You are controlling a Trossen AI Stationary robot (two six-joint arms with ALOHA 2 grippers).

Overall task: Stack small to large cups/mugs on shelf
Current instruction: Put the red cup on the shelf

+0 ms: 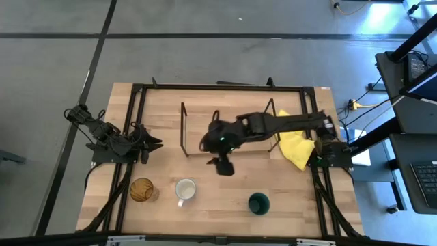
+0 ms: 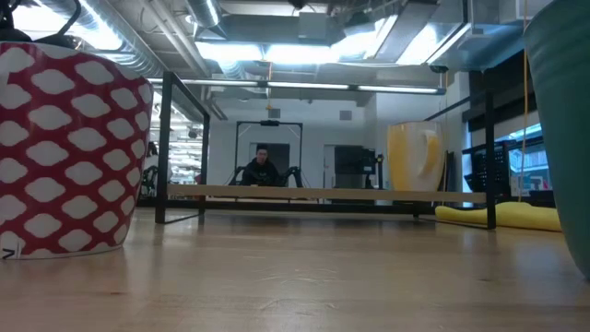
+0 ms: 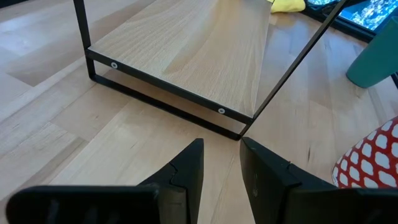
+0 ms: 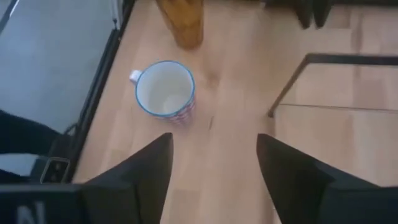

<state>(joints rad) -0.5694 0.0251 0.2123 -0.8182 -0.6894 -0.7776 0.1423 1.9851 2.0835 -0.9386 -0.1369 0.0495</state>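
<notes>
White mug (image 4: 165, 89) empty, amber tumbler (image 1: 142, 190) beside; right pincer (image 4: 214, 163) wide open, holding nothing.

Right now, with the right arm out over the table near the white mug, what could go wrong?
1. The right gripper is open near the shelf; coming down, it could clip the wire end frame.
2. The white mug stands close to the amber tumbler; a wide approach might knock the tumbler over.
3. The mug's handle might foul a finger, twisting it.
</notes>
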